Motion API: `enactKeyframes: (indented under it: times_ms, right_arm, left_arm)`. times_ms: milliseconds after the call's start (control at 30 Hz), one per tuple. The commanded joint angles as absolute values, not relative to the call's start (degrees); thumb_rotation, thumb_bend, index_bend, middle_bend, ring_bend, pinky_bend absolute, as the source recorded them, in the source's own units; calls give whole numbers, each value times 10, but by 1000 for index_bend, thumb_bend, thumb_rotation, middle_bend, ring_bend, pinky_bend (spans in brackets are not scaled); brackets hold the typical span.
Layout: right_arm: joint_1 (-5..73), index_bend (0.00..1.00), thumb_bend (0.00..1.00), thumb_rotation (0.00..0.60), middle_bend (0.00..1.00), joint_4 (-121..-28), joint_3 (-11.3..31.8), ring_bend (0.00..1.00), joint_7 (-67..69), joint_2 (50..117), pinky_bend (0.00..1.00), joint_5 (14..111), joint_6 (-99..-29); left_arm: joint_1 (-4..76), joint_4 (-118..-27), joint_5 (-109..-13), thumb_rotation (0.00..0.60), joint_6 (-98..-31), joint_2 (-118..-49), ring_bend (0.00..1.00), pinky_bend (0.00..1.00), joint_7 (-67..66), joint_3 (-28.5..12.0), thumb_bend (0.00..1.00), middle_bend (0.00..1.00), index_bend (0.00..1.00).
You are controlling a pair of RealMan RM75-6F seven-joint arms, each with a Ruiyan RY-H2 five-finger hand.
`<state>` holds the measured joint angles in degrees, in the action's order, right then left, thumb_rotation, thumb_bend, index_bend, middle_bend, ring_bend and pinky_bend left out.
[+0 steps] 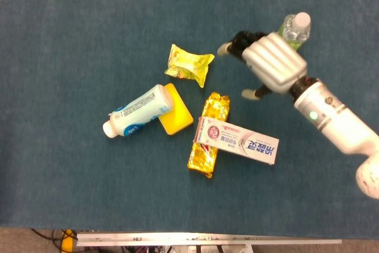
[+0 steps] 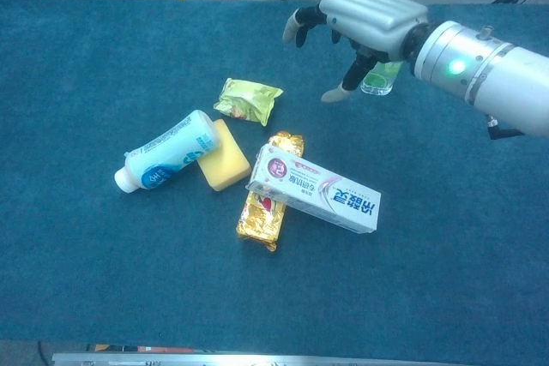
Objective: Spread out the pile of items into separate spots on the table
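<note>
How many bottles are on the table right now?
2. A white-and-blue bottle lies on its side against the yellow sponge; a clear bottle stands beyond the right hand, partly hidden by it.

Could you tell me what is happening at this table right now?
The robot's right hand hangs open over the blue table, holding nothing. A small clear bottle stands apart behind it. The toothpaste box lies across the gold packet, and the white bottle rests against the yellow sponge, with the yellow wrapper nearby.

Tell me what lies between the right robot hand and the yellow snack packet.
Nothing: in the head view only bare blue table separates the right robot hand from the yellow snack packet. The chest view agrees.
</note>
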<state>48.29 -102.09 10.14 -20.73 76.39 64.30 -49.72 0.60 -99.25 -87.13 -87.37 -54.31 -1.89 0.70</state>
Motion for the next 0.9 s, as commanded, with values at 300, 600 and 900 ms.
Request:
enactKeyframes:
  times_ms: [300,600,900]
  right_arm:
    - [445,263,0,600,324,-1099,32,225,-212,720,456,721,-512]
    - [409,231,0,600,325,-1114,-10,230,-239,729,483,734,-541]
    - [384,186,0,600,308,-1121,-31,232,-308,773,483,750,-574]
  left_arm:
    - [9,-991,-872,600,-864,-544,134,239,-23,9,372,209,325]
    - [19,-992,-881,600,-851,-545,134,239,-29,9,373,209,325]
    - [19,-995,-888,600,-852,-541,134,239,-29,12,373,209,325]
